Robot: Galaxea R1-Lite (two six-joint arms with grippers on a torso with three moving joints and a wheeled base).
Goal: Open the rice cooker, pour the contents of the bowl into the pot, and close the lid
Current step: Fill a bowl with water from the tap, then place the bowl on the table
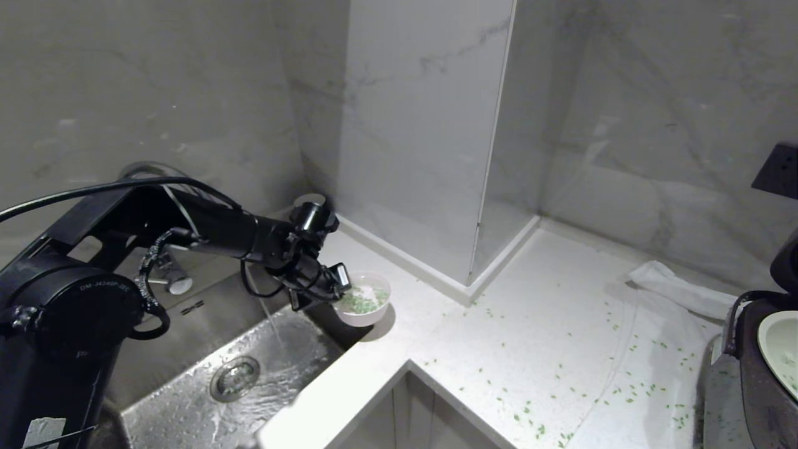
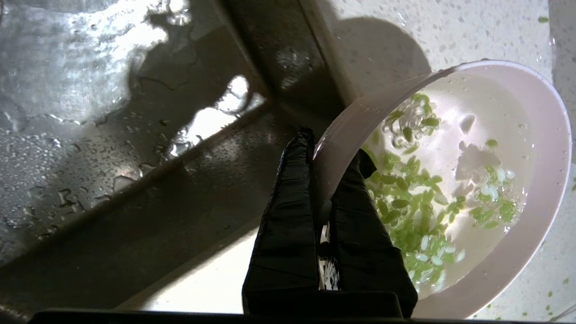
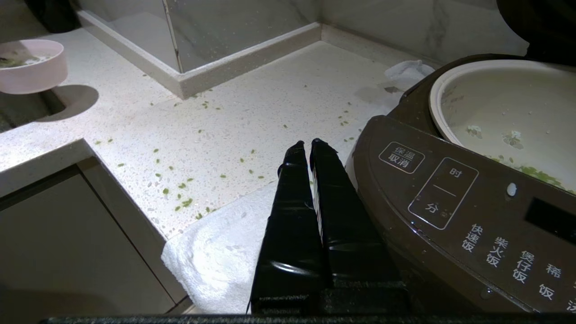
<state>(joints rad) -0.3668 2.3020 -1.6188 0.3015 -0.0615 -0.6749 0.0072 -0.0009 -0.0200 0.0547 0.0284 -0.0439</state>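
Observation:
My left gripper (image 1: pixel 341 285) is shut on the rim of the pink bowl (image 1: pixel 368 312). It holds the bowl just above the counter's corner by the sink. In the left wrist view one finger (image 2: pixel 292 202) lies outside the bowl (image 2: pixel 535 216) wall and the other inside, at the gripper (image 2: pixel 333 148). The contents (image 2: pixel 405 198), green bits in water, sit in the bowl. The dark brown rice cooker (image 3: pixel 450 216) stands at the far right with its lid (image 1: pixel 787 262) raised. Its pale pot (image 3: pixel 495 103) is exposed. My right gripper (image 3: pixel 310 143) is shut and empty beside the cooker's front.
Water runs from the tap (image 1: pixel 168 274) into the steel sink (image 1: pixel 187 362) on the left. Green bits (image 1: pixel 530 411) are scattered over the white counter. A white cloth (image 3: pixel 216 252) lies under the cooker's front, another (image 1: pixel 679 290) by the back wall. A marble pillar (image 1: pixel 424 156) juts out behind.

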